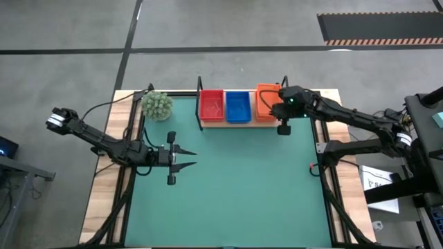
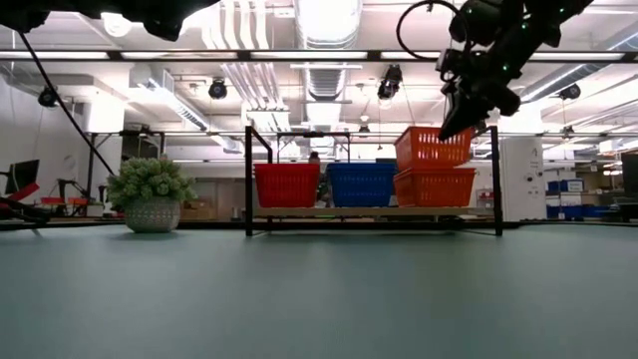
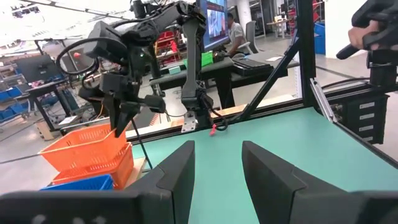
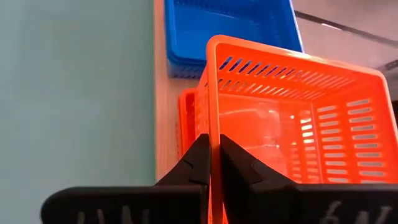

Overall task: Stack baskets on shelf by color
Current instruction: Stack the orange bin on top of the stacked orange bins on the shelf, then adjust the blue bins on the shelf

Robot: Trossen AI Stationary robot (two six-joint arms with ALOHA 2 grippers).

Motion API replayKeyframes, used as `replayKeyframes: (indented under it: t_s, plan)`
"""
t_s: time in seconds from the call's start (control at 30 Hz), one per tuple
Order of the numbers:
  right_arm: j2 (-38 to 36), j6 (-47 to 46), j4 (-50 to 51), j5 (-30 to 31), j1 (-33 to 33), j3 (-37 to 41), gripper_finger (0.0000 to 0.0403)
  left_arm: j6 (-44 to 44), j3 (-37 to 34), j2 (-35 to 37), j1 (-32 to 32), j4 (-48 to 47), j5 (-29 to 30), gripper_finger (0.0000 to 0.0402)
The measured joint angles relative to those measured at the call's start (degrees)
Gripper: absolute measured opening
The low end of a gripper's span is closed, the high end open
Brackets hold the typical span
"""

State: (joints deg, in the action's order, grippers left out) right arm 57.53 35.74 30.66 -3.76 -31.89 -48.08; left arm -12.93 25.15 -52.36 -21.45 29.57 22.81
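Note:
The shelf [image 1: 239,123] stands at the mat's far edge and carries red baskets [image 1: 212,105] on its left, blue baskets [image 1: 237,106] in the middle and an orange basket [image 2: 434,187] on its right. My right gripper [image 4: 216,163] is over the shelf's right end, shut on another orange basket [image 2: 434,148]. That basket is tilted just above the orange one on the shelf. My left gripper [image 1: 192,158] is open, hovering over the left part of the green mat and pointing toward the table's right. My right gripper pinches the upper orange basket's wall on the side nearest the mat [image 4: 214,121], at the rim, with one finger inside the basket and one outside. It comes from the table's right, slanting down. The basket sits tilted right above the lower orange one; whether they touch, I cannot tell.
A potted green plant [image 1: 157,105] stands left of the shelf at the mat's far left corner. The black end frames [image 2: 248,179] rise at both ends of the shelf. The green mat [image 1: 242,194] stretches out in front of the shelf. A person sits in the room beyond the table [image 3: 235,31].

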Motion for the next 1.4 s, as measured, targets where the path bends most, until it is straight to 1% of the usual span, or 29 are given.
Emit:
replayKeyframes:
  t_s: [0.13, 0.33, 0.7, 0.87, 1.0, 1.1, 1.17, 1.23, 1.3, 1.4]
  plan:
    - [0.37, 0.51, -0.13, -1.84, -1.15, 0.16, 0.0009, 0.0, -0.11, 0.0, 0.0, -0.04, 0.0, 0.0118]
    - [1.67, 0.51, -0.12, -1.76, -1.17, 0.18, 0.0015, 0.0, 0.03, 0.09, 0.0, 0.01, 0.0, 0.0118]
    - [4.84, -1.4, -0.09, 0.77, -1.17, 0.2, 0.0073, 0.0, -0.11, 0.02, 0.0, -0.06, 0.0, 0.0118]
    - [4.51, -4.37, 2.88, 0.75, -1.02, -2.34, 0.0091, 0.02, -0.11, 0.0, 0.0, -0.06, 0.0, 0.0118]
    - [4.45, -6.72, 8.83, 0.27, -1.0, -5.64, 0.01, 0.01, -0.11, 0.0, 0.0, -0.03, 0.0, 0.0118]
    - [4.39, -8.75, 10.83, -2.56, -1.0, -7.17, 0.0102, -0.38, -0.11, 0.0, 0.02, -0.03, 0.0, 0.0118]
    - [4.36, -10.72, 8.67, -5.79, -0.74, -7.01, 0.0098, -1.17, -0.11, 0.0, 0.04, -0.03, 0.02, 0.0118]
    - [4.38, -12.58, 2.21, -7.99, 0.52, -5.54, 0.009, -1.4, -0.11, 0.0, 0.09, 0.02, 0.02, 0.0118]
    - [5.01, -13.3, -3.82, -8.32, 2.8, -4.16, 0.0078, -1.45, -0.11, 0.0, 0.13, 0.07, 0.11, 0.0118]
    - [7.3, -13.22, -10.16, -8.34, 6.99, -3.45, 0.0058, -1.51, 0.0, 0.0, 0.13, 0.17, 0.45, 0.0118]
